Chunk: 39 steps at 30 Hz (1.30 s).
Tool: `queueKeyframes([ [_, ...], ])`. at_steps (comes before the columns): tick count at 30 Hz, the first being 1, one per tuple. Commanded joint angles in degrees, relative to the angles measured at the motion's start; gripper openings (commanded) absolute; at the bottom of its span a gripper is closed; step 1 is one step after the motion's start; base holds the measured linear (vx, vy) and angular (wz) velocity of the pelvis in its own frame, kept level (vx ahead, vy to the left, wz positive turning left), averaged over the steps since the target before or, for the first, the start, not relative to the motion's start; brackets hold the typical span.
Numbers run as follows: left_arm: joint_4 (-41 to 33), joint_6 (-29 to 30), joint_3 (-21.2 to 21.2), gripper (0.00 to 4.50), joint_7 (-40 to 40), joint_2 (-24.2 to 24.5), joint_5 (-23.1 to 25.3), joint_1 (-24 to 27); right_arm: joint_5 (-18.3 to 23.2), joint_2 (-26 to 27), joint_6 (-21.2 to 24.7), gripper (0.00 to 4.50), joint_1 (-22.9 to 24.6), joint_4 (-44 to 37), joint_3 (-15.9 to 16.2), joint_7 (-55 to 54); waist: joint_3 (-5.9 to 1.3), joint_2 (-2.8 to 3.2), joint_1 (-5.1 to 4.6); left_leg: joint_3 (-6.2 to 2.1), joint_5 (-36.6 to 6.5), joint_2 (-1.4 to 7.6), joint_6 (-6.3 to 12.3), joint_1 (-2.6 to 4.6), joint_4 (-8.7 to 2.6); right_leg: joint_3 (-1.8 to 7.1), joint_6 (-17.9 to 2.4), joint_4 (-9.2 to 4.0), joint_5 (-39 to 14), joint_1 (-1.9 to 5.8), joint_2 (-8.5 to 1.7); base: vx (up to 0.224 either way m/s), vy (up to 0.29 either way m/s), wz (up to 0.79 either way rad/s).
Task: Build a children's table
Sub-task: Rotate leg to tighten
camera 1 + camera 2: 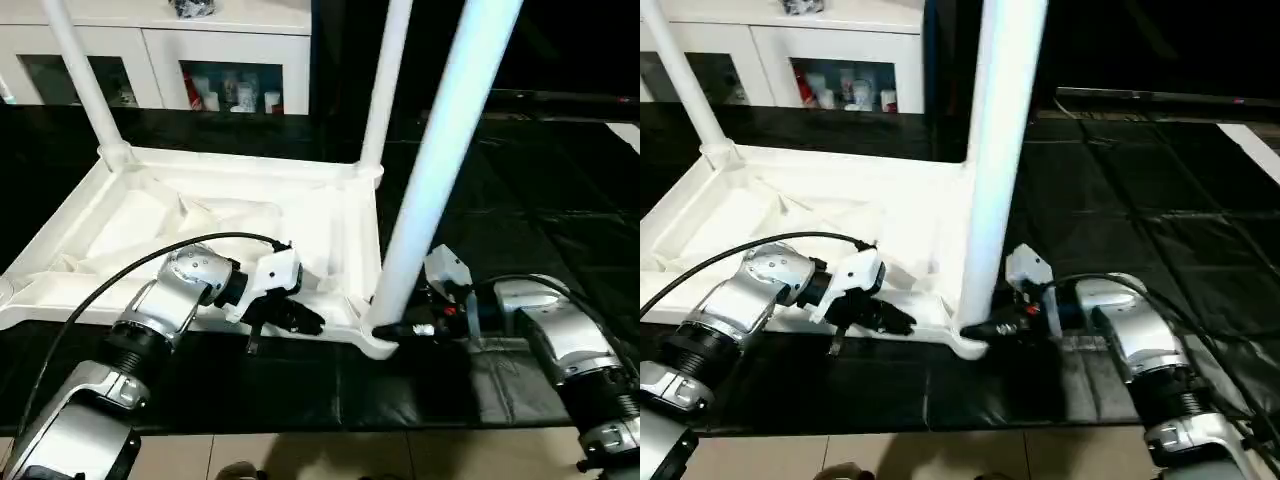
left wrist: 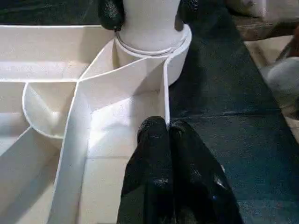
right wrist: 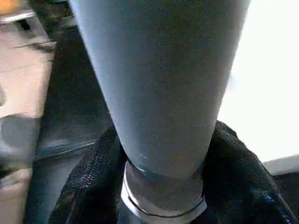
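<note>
The table top (image 1: 330, 200) lies upside down on the black tabletop (image 1: 520, 200). The left pincer (image 1: 290, 315), closed, pins its near rim. The right pincer (image 1: 405, 328) clasps the near leg (image 1: 440, 170) at its base. Light, stiff, slippery plastic: grip low, near the socket.

1. Your table top (image 1: 345, 215) is plain white all over, ribs included.
2. The legs (image 1: 445, 150) standing in it are white too, with a faint bluish sheen on the nearest one.
3. You have a black mat (image 1: 560, 200) under the work, marked by a grid of seams.
4. Your forearms (image 1: 565, 345) are silver with black cables; the fingers (image 2: 168, 182) are black.
5. The cabinet (image 1: 150, 45) behind is white, with small red and white items behind the glass.
6. The floor (image 1: 400, 455) nearest you is pale beige.
</note>
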Motion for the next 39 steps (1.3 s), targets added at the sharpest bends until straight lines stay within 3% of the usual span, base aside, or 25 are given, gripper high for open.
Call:
queueKeyframes([
  [1,0.9,1.9,0.5,0.00,4.5,-2.7,0.3,-1.7,-2.0,2.5,0.9,2.06,-1.0,2.2,-1.0,-8.2,-3.85,-0.34,-0.31,-0.94,-13.0,2.23,0.88,0.80,-3.92,2.76,-8.9,-5.39,-23.8,2.52,-4.93,0.000,0.000,0.00],
  [4,2.8,5.1,2.7,0.00,12.8,-5.8,0.9,-3.5,-4.4,6.5,1.5,2.00,-1.9,4.9,-2.4,-19.1,-3.74,-0.23,-0.92,-1.21,-14.5,2.09,-0.10,1.02,-4.00,2.51,-7.0,-5.99,-28.6,2.33,-4.86,0.000,0.000,0.00],
  [7,3.7,8.7,4.5,0.00,20.1,-9.1,0.9,-4.9,-5.3,10.2,3.2,1.97,-2.9,5.9,-3.1,-26.8,-3.89,-0.01,-1.41,-1.35,-14.6,2.05,-0.22,1.06,-3.99,2.50,-7.2,-6.04,-27.6,2.34,-4.90,0.000,0.000,0.00],
  [9,4.3,11.1,6.1,0.00,25.7,-12.0,0.5,-5.8,-5.8,13.8,5.0,1.97,-4.3,7.0,-4.0,-33.5,-3.91,-0.22,-1.97,-1.28,-14.4,1.97,0.13,0.67,-4.02,2.61,-7.5,-5.91,-25.9,2.57,-4.77,0.000,0.000,0.00],
  [10,4.6,12.0,6.7,0.00,27.9,-13.4,0.3,-6.2,-6.2,15.5,5.8,1.96,-5.0,7.7,-4.3,-36.6,-4.17,-0.19,-2.37,-1.22,-12.9,1.86,0.13,0.59,-3.87,2.68,-8.8,-5.55,-23.0,2.61,-4.74,0.000,0.000,0.00],
  [13,7.2,12.8,8.7,0.00,36.7,-18.2,0.4,-8.0,-8.0,21.4,5.0,1.95,-7.6,11.1,-4.7,-45.9,-4.35,-0.17,-2.48,-1.06,-10.7,1.78,0.57,0.35,-3.70,2.85,-9.8,-5.16,-18.8,2.79,-4.69,0.000,0.000,0.00],
  [18,7.4,13.1,8.8,0.00,39.2,-20.0,1.3,-8.2,-9.3,23.7,4.6,1.95,-9.3,14.0,-5.5,-51.3,-4.59,-0.02,-2.31,-0.91,-8.1,1.84,2.36,0.27,-3.69,2.95,-11.6,-4.52,-11.3,3.18,-4.56,0.000,0.000,0.00],
  [20,7.0,13.3,8.7,0.00,39.3,-19.9,1.7,-8.0,-9.5,23.9,4.4,1.95,-9.2,13.8,-5.7,-51.7,-4.45,0.06,-2.30,-0.90,-8.8,1.89,2.43,0.39,-3.79,2.91,-11.7,-4.65,-11.9,3.17,-4.60,0.000,0.000,0.00],
  [21,6.8,13.5,8.6,0.00,39.4,-19.8,1.9,-7.8,-9.7,23.8,4.0,2.51,-9.0,13.4,-5.7,-51.8,-4.39,0.07,-2.32,-0.90,-9.2,1.89,2.37,0.38,-3.81,2.91,-11.6,-4.71,-12.5,3.17,-4.62,0.000,0.000,0.00],
  [24,6.9,12.3,8.3,0.00,39.5,-18.9,2.6,-7.5,-9.0,23.2,2.7,2.65,-8.0,12.4,-7.6,-51.6,-4.18,0.07,-2.35,-0.98,-11.9,1.98,1.50,0.63,-3.98,2.92,-10.3,-5.27,-17.2,3.02,-4.75,0.000,0.000,0.00],
  [29,6.9,11.4,8.3,0.00,38.1,-17.3,2.9,-7.0,-7.6,20.1,2.0,3.07,-6.1,9.6,-8.7,-48.6,-4.25,0.09,-2.20,-0.95,-11.5,2.01,1.83,0.56,-3.97,3.00,-10.3,-5.15,-15.3,3.10,-4.68,0.000,0.000,0.00],
  [32,7.3,10.4,8.0,0.00,37.2,-15.8,3.4,-7.0,-6.9,15.9,1.6,3.35,-3.5,5.6,-7.7,-42.1,-4.26,-0.01,-2.19,-0.94,-10.9,1.98,2.48,0.33,-3.96,2.99,-10.5,-4.96,-13.9,3.26,-4.61,0.000,0.000,0.00],
  [36,6.6,9.0,7.3,0.00,33.8,-13.9,3.3,-6.2,-4.6,9.6,1.4,3.65,-1.0,2.0,-9.5,-34.7,-4.28,-0.42,-2.19,-0.94,-10.4,1.87,3.75,0.08,-3.74,2.86,-9.9,-5.16,-15.0,3.48,-4.65,0.000,0.000,0.00],
  [37,6.5,9.0,7.2,0.00,33.3,-13.6,3.3,-6.1,-4.3,8.7,1.2,3.89,-0.8,1.8,-9.9,-33.9,-4.28,-0.42,-2.20,-0.91,-10.3,1.85,3.75,0.09,-3.68,2.85,-10.0,-5.19,-15.3,3.45,-4.66,0.000,0.000,0.00],
  [39,5.1,8.3,6.4,0.00,30.0,-12.5,2.7,-5.0,-3.4,5.3,0.5,3.92,0.3,0.5,-10.9,-30.2,-4.24,-0.36,-2.21,-0.90,-10.5,1.89,3.89,0.13,-3.61,2.81,-10.0,-5.36,-16.5,3.40,-4.62,0.000,0.000,0.00],
])
